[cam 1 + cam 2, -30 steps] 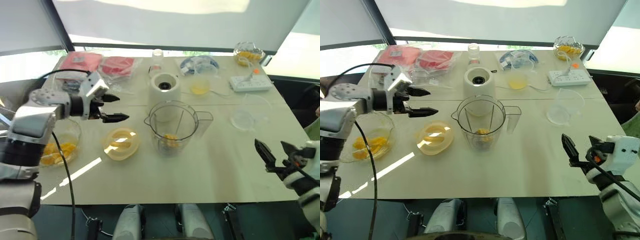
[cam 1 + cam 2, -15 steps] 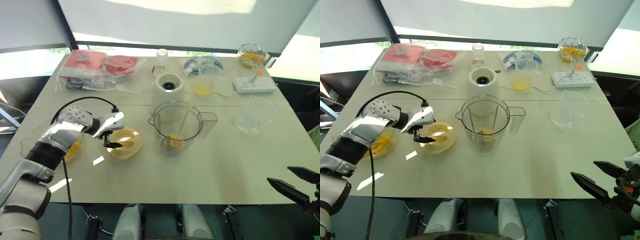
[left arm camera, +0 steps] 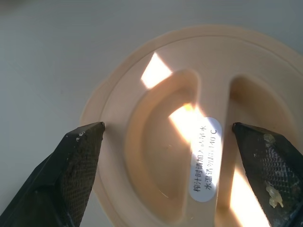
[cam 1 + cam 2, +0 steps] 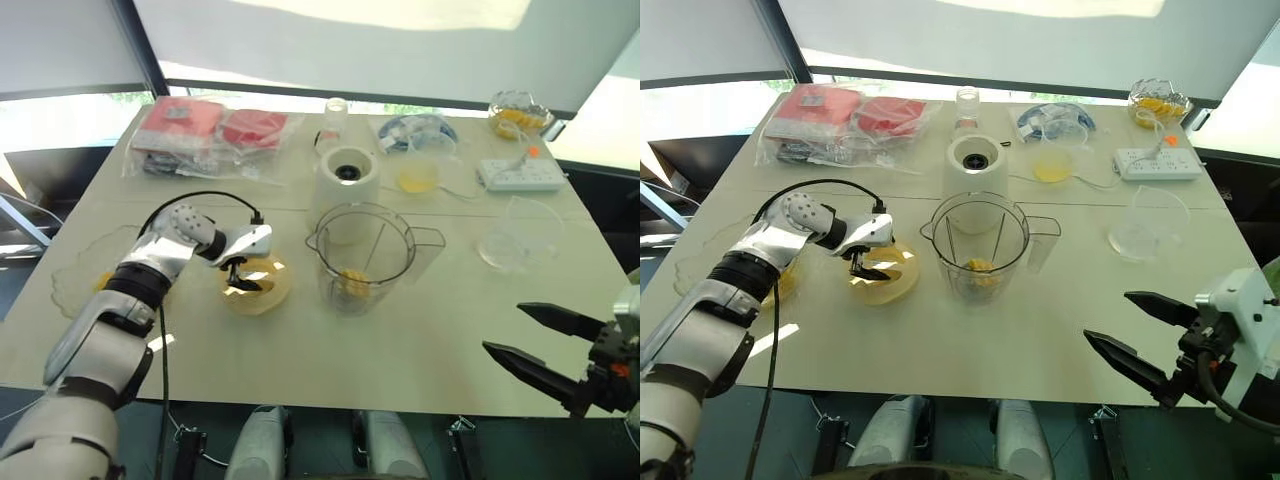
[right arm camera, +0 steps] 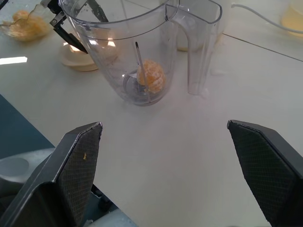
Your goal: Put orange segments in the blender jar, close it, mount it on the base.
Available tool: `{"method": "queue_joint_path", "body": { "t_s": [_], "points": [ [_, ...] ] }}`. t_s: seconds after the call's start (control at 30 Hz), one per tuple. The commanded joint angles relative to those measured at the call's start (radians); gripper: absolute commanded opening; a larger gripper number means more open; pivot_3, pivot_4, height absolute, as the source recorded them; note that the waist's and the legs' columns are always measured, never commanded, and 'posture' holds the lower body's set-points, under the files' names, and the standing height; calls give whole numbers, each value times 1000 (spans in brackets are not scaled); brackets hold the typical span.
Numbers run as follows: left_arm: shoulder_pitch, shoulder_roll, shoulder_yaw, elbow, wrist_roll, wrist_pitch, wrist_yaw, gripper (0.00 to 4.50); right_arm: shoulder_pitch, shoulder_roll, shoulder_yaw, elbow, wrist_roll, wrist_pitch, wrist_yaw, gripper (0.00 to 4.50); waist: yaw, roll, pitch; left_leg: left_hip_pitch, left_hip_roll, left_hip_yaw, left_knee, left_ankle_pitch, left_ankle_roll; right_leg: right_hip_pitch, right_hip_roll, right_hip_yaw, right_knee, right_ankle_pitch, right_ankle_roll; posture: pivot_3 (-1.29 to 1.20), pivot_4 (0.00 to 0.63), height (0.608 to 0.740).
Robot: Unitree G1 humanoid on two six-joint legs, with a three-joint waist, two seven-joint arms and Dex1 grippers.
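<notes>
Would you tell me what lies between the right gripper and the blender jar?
Nothing: the table between the right gripper and the blender jar is bare, shown plainly in the right wrist view and both eye views.

The front of the bench lies bare from the blender jar across to the right gripper, whose fingers stand spread off the bench's near right edge. The jar's mouth is uncovered from above. Just behind the jar stands the blender base, blocking any pass from the back, and the jar's handle juts out on the right side. On the left, the lid leaves only a narrow gap beside the jar. The left gripper hangs spread over it. A glass bowl crowds the left edge. A clear beaker stands well to the right.
</notes>
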Motion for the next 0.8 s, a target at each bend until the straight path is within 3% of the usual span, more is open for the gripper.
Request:
{"method": "queue_joint_path", "body": {
  "t_s": [0.03,0.07,0.17,0.4,0.57,0.63,0.8],
  "points": [
    [8,-16,-28,66,52,-28,-19,4500,-14,-14,-9,-39,35,-24,-47,4460,-1,0,-1,1,0,0,0,0,0,1,0,0,0,0,0,0,150,740],
    [6,-19,-27,71,55,-32,-24,4500,-15,-16,-3,-44,30,-25,-54,4460,-1,0,-2,2,0,0,0,0,0,2,0,0,0,0,0,0,150,740],
    [7,-13,-43,83,92,-70,-19,3667,-24,-20,18,-45,21,-31,-71,4500,-1,0,-5,4,1,0,0,0,0,3,0,0,0,0,0,0,150,740],
    [15,0,-19,62,102,-71,-18,306,-58,-29,76,-37,-2,-36,-102,4500,0,4,-16,5,1,0,0,0,0,5,0,0,1,1,-2,0,150,740],
    [10,20,33,-3,73,-24,-19,245,-82,-30,126,-31,-31,-39,-113,4500,-1,4,-16,5,1,0,1,0,0,4,0,0,1,1,-2,0,150,740],
    [7,50,81,-115,20,34,-73,245,-90,-24,152,-22,-55,-43,-110,4500,-1,3,-15,4,1,0,1,0,0,3,0,0,1,1,-2,0,150,740],
    [-165,106,208,-313,-122,230,-205,245,-136,2,262,29,-126,-66,-113,4500,3,-6,-10,-6,2,-2,2,0,0,-4,1,-1,1,1,-2,0,150,740]
  ]
}}
